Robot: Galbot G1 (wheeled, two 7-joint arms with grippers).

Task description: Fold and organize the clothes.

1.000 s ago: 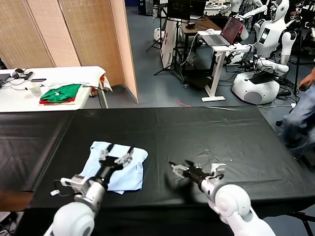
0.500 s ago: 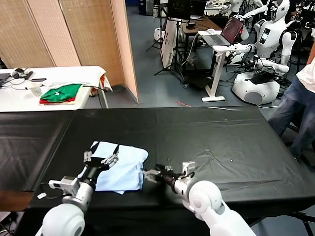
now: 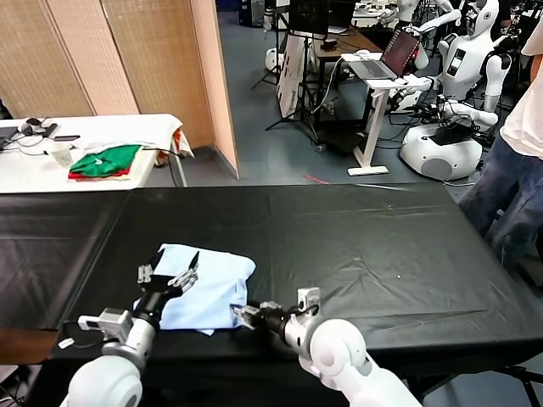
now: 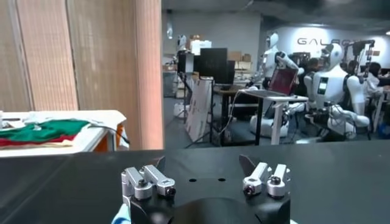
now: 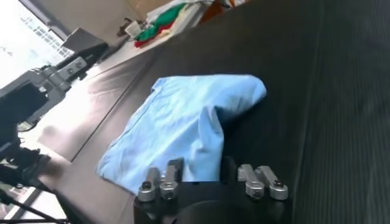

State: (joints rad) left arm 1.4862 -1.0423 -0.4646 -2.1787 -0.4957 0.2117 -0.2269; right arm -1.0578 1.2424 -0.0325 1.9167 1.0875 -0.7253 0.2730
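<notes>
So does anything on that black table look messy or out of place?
Only the light-blue T-shirt, and only slightly: it lies flat in a fairly neat fold near the table's front edge, a little creased at the right. The right claw is at its corner; the left claw hovers open above it.

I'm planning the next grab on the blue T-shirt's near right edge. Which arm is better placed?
Probably the right. The right hand sits at the light-blue T-shirt's near right edge, its fingers around the hem. The left hand, open, hovers over the shirt's left part, farther away.

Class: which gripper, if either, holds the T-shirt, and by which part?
Left gripper is open above the T-shirt, holding nothing. Right gripper is at its near right edge; a grip cannot be told.
</notes>
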